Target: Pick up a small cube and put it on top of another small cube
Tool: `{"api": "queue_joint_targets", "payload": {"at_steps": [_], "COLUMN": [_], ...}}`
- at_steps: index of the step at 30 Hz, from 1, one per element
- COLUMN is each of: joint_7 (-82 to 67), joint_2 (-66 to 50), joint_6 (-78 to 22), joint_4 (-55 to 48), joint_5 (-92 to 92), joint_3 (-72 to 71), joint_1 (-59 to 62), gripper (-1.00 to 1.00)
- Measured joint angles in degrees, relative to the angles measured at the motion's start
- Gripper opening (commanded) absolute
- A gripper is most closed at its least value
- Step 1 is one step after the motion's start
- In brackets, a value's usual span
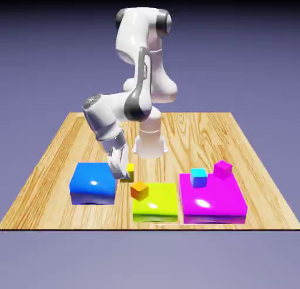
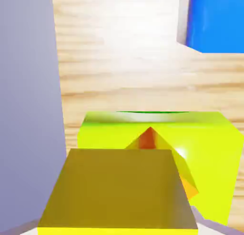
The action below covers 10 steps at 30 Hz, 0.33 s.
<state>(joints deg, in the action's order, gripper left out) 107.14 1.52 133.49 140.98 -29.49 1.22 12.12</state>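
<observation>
My gripper [image 1: 124, 169] is shut on the small yellow cube [image 1: 130, 169], low over the table between the blue flat block [image 1: 92, 182] and the lime flat block [image 1: 155, 203]. In the hand view the yellow cube [image 2: 119, 191] fills the bottom middle and hides most of the fingertips. A small orange cube [image 1: 139, 191] sits toward the lime block's far-left corner. In the hand view, the orange cube [image 2: 148, 139] peeks out just behind the yellow one. Whether the yellow cube touches the table I cannot tell.
A magenta flat block [image 1: 214, 203] lies at the exterior view's right with a small cyan cube [image 1: 198, 177] and a small magenta cube [image 1: 222, 169] on it. The hand view also shows the lime block [image 2: 209, 148], the blue block [image 2: 214, 20] and the wooden table [image 2: 119, 63].
</observation>
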Motion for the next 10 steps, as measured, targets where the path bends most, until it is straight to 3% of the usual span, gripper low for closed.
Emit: {"api": "queue_joint_targets", "payload": {"at_steps": [3, 7, 8, 10], "joint_7": [3.9, -1.1, -1.6, -1.5], "joint_2": [2.9, -5.4, -6.2, -6.2], "joint_6": [1.1, 10.0, 10.8, 10.7], "joint_4": [2.7, 3.6, 3.7, 3.7], "joint_5": [-0.8, -7.4, -8.0, -8.0], "joint_3": [-1.0, -3.4, -3.6, -3.6], "joint_1": [0.3, -0.9, -1.0, -1.0], "gripper": [-1.00, -1.00, 1.00, 1.00]}}
